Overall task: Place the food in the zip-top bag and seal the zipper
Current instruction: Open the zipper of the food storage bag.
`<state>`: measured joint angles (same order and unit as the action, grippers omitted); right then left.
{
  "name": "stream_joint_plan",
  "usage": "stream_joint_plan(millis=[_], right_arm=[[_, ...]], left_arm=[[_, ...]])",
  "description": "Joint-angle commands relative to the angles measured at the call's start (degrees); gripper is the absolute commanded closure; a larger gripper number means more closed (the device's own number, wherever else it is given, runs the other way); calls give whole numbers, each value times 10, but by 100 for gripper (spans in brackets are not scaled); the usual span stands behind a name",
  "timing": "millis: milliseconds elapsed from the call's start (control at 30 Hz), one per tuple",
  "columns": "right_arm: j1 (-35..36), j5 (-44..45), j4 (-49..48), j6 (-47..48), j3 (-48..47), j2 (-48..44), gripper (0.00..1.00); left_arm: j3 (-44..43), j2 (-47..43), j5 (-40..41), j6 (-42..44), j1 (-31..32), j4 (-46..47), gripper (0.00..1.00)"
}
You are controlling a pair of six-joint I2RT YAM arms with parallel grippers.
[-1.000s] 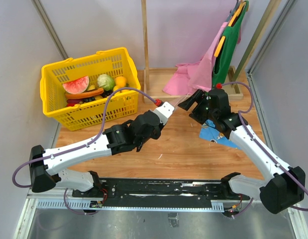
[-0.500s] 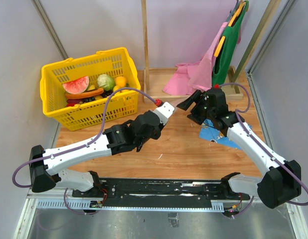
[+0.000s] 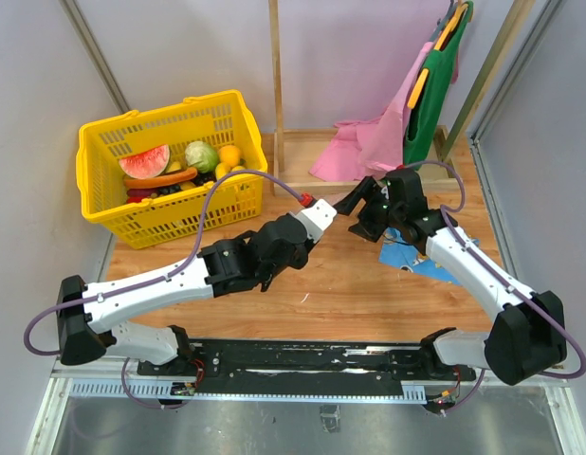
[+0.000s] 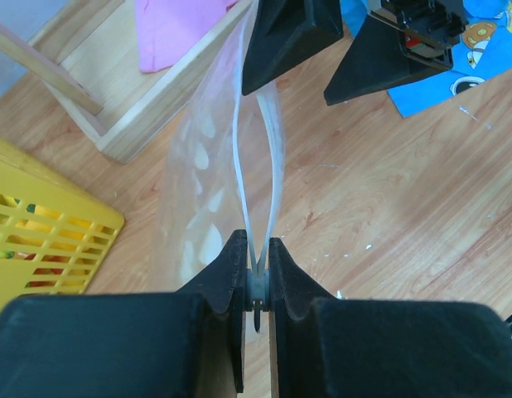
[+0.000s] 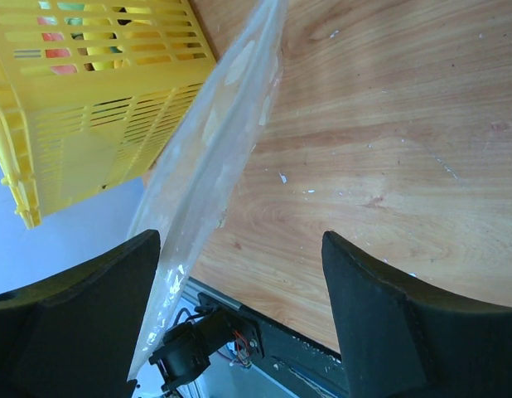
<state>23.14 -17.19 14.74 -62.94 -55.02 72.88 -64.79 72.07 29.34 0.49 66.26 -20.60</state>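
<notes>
left gripper (image 4: 256, 257): right of the yellow slatted plastic basket (image 3: 160, 223) and nearer than its front wall. clenched, jaws pinching one end of the thin white zipper (image 4: 280, 170) where its two strips meet. it is held off the bare wooden tabletop (image 3: 350, 284).

clear soft plastic zip-top bag (image 4: 202, 195) with white round dots: hangs in the air on the right side of the basket, stretched from the left gripper away toward the right gripper (image 4: 289, 91). the zipper edge faces away from the basket and the film hangs on the basket side. the two strips bow apart in the middle, so the mouth is partly open.

right gripper: further right of the basket. released, jaws wide apart. the far end of the zipper reaches the tip of one black finger (image 4: 285, 37). the right wrist view shows the film running just beside that finger; cannot tell if they touch. the other finger is apart from the bag.

flat blue cartoon-print cloth (image 3: 407, 254): on the table under the right arm, well right of the basket.

food (image 3: 179, 166): toy pieces inside the basket, well apart from the bag. red watermelon slice (image 3: 146, 159), green round piece (image 3: 201, 154), yellow-orange piece (image 3: 229, 154); the rest are too crowded to tell.

beyond the basket's far right corner: low light wooden frame (image 3: 293, 161) with an upright post, and a crumpled pink cloth (image 3: 364, 142) draped over it.
</notes>
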Motion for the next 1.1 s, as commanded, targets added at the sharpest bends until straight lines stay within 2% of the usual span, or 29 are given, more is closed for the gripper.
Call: stream_joint_plan(millis=[0, 500, 733, 833, 1067], right_arm=[[-7, -20, 10, 5, -27, 3, 20], [-9, -50, 14, 15, -39, 31, 21], [-9, -70, 19, 19, -43, 40, 30], [-8, -66, 21, 21, -44, 34, 37], [-7, -56, 31, 36, -51, 28, 73]], left_arm=[[3, 10, 7, 17, 13, 16, 100], [-2, 30, 31, 40, 31, 24, 100], [-6, 44, 60, 39, 32, 27, 100], [-8, 48, 65, 39, 31, 28, 100], [-13, 53, 65, 34, 31, 35, 100]])
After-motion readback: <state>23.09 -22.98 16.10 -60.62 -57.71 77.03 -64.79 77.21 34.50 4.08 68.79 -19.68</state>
